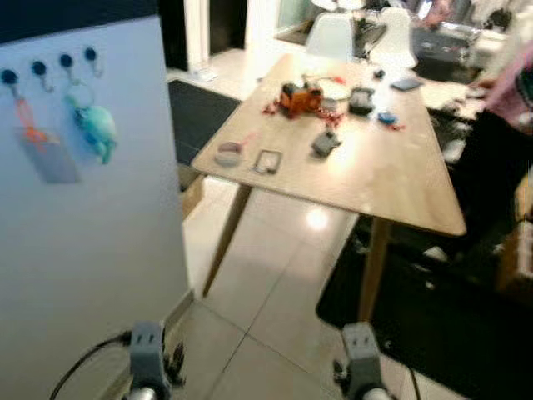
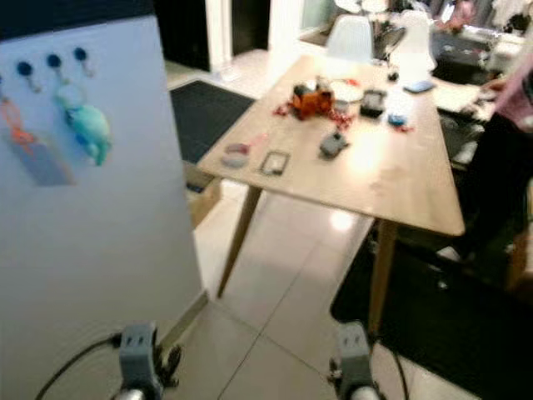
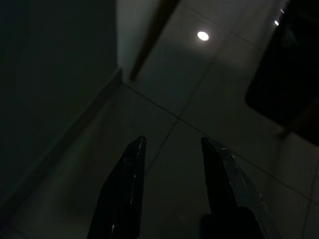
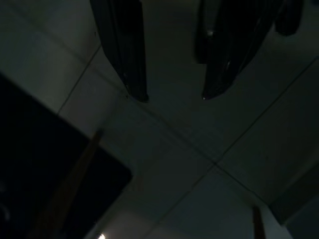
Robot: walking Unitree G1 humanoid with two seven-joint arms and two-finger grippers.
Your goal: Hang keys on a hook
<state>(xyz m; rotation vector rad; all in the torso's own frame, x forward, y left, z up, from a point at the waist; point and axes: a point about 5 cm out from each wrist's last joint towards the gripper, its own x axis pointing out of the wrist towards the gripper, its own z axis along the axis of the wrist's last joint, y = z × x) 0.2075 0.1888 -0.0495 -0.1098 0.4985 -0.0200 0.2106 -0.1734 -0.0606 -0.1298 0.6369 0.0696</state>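
A white panel [image 1: 92,250] stands on my left with a row of dark hooks [image 1: 65,60] near its top. A teal plush keyring [image 1: 96,129] and an orange lanyard with a card [image 1: 46,154] hang from them. On the wooden table [image 1: 391,183] ahead lie small items, among them a dark fob-like object [image 1: 325,143]; I cannot pick out keys in the blur. Both arms hang low. My left gripper [image 3: 173,140] is open over the floor tiles with nothing between its fingers. My right gripper [image 4: 174,97] is open as well, also above the floor.
An orange toy [image 1: 300,98], a small frame [image 1: 268,161] and a pinkish round thing [image 1: 226,152] lie on the table. A person's pink sleeve [image 1: 508,79] shows at the far right. Dark mats [image 1: 433,325] lie under and beyond the table. White chairs [image 1: 329,37] stand behind.
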